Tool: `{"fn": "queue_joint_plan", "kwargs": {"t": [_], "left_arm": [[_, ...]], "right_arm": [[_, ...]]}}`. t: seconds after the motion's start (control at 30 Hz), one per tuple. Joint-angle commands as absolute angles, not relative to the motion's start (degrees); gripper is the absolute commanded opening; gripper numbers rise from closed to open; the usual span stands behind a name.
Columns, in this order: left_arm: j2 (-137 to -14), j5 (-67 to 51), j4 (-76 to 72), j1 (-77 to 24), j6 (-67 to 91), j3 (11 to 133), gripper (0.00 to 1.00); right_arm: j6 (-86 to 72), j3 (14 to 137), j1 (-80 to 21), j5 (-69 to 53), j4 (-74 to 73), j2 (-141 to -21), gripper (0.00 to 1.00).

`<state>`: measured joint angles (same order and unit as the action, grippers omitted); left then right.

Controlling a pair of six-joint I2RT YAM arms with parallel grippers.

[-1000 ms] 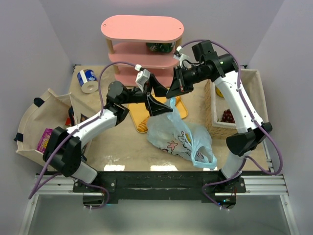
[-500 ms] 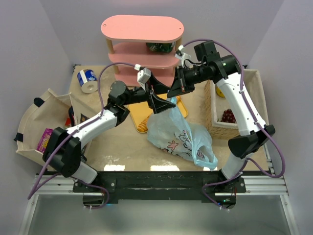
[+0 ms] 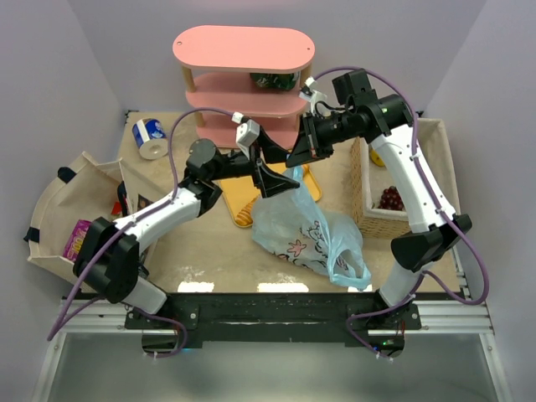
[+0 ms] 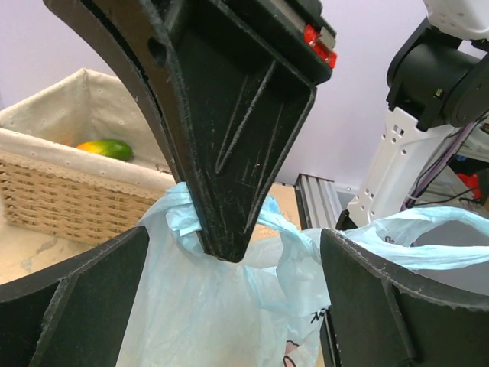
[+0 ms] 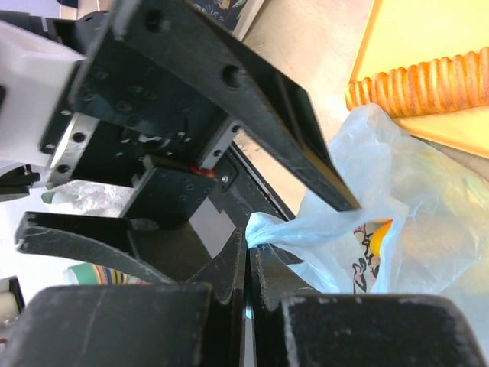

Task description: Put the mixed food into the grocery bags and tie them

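Right, counts first: one light-blue grocery bag (image 3: 308, 236) in view, cartoon prints on its side; one three-tier pink shelf (image 3: 243, 46) at the far edge; one wicker basket (image 3: 360, 199) at right; one cloth bin (image 3: 52, 213) at left; one blue-and-white can (image 3: 151, 135) far left; one sliced loaf (image 3: 243, 214) on one orange tray (image 3: 312, 189); two arms.

Loose food seen: one purple packet (image 3: 77, 239) in the cloth bin; one bunch of dark grapes (image 3: 389, 198) and one green-yellow fruit (image 4: 103, 147) in the wicker basket; an orange shape shows through the bag's film, can't tell what it is.

Bag sits mid-table (image 3: 193, 251), near side of the shelf, just left of the basket; body slumped on the table, top drawn up and far.

Left arm runs low from the near-left base diagonally far-right; left end effector (image 3: 280, 167) spread fully wide, its fingers either side of the bag's raised top, gripping nothing.

Right arm rises from the near-right base, arches far, elbows back left; right end effector (image 3: 293, 162) points left, jaws clamped tight on the bunched top of the bag.
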<state>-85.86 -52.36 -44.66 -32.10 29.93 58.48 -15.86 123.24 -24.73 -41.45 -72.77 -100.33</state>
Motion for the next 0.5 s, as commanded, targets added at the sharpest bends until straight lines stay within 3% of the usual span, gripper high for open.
{"fn": "queue_joint_plan", "kwargs": {"t": [0.0,0.47], "left_arm": [[-88.59,-54.58,-50.01,-32.78,31.64,61.87,1.0],[-91.94,-53.96,-59.23,-35.16,38.31,60.39,1.0]], "right_arm": [[-16.0,123.93,-24.78,-44.21,-71.63,-99.23,0.0],[-20.65,122.34,-24.7,-43.77,-65.93,-98.88,0.0]]}}
